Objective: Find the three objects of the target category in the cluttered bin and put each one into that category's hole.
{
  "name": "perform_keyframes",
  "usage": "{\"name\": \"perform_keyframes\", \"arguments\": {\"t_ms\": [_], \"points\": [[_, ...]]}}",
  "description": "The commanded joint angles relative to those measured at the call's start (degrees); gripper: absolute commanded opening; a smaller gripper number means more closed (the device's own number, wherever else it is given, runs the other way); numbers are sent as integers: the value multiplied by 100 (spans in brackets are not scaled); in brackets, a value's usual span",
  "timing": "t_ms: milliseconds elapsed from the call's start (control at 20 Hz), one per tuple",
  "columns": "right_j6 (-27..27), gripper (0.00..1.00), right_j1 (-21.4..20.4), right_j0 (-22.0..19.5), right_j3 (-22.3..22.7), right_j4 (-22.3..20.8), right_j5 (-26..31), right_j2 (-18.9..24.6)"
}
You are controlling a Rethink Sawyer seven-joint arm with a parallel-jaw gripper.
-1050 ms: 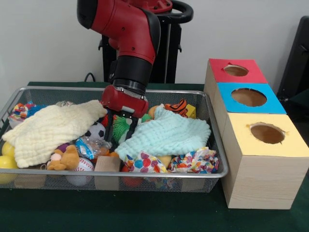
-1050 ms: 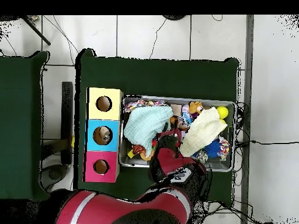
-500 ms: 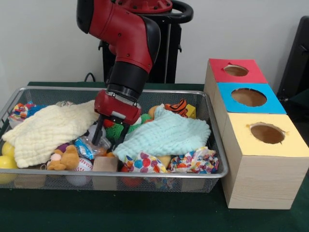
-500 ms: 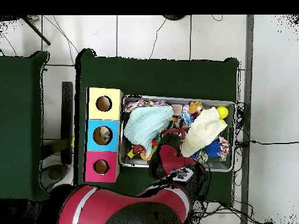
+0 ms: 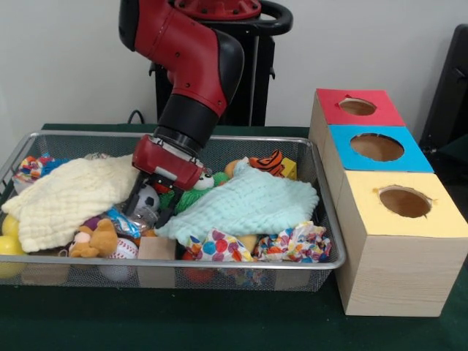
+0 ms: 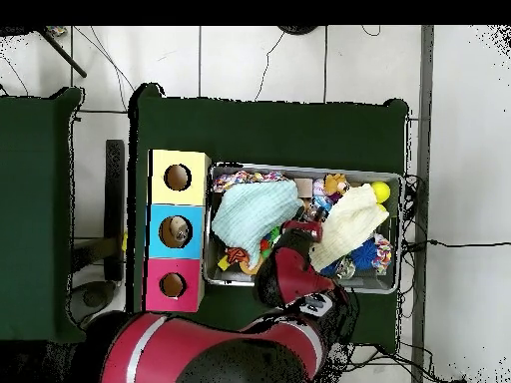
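Front and overhead views of the sorting station. A silver wire-mesh bin (image 5: pixel 322 191) stands on a dark green table (image 5: pixel 219 322). At 3 o'clock from the bin in the front view is a row of three pale wooden boxes, each with a round hole in its lid: a yellow-topped box (image 5: pixel 404 201) nearest the camera, a blue-topped box (image 5: pixel 376 147) in the middle and a red-topped box (image 5: pixel 357 107) farthest.

The red and black robot arm (image 5: pixel 191 66) comes down from 12 o'clock, tilted toward 7 o'clock. Its gripper (image 5: pixel 145 208) reaches into the clutter between a cream-yellow muslin cloth (image 5: pixel 66 194), at 9 o'clock from it, and a mint-green muslin cloth (image 5: pixel 245 203), at 3 o'clock. The two black fingers (image 5: pixel 134 202) stand apart and straddle a small black-and-white soccer ball (image 5: pixel 148 199); whether they press on it cannot be told.

Around the gripper lie a green spiky toy (image 5: pixel 187 197) at 3 o'clock, a brown plush bear (image 5: pixel 99 240) at 7 o'clock, a white baseball with red stitching (image 5: pixel 126 249) at 6 o'clock and a plain wooden block (image 5: pixel 156 248) at 5 o'clock. An orange striped tiger toy (image 5: pixel 268 161) sits at the bin's far edge, above the mint cloth. A confetti-print cloth (image 5: pixel 219 247) lies along the near wall, and a yellow ball (image 5: pixel 9 245) occupies the near corner at 9 o'clock.

In the overhead view the arm (image 6: pixel 295 276) reaches in over the bin's (image 6: pixel 304 171) lower edge, and its red gripper housing shows inside the bin.
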Motion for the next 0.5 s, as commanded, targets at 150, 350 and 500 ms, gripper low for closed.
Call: {"name": "perform_keyframes", "arguments": {"t_ms": [150,350,500], "points": [[1738,100,555,-225,125,1114,-537,749],[1926,100,584,-289,180,1154,-842,846],[2176,100,564,-367,246,1109,-1027,949]]}}
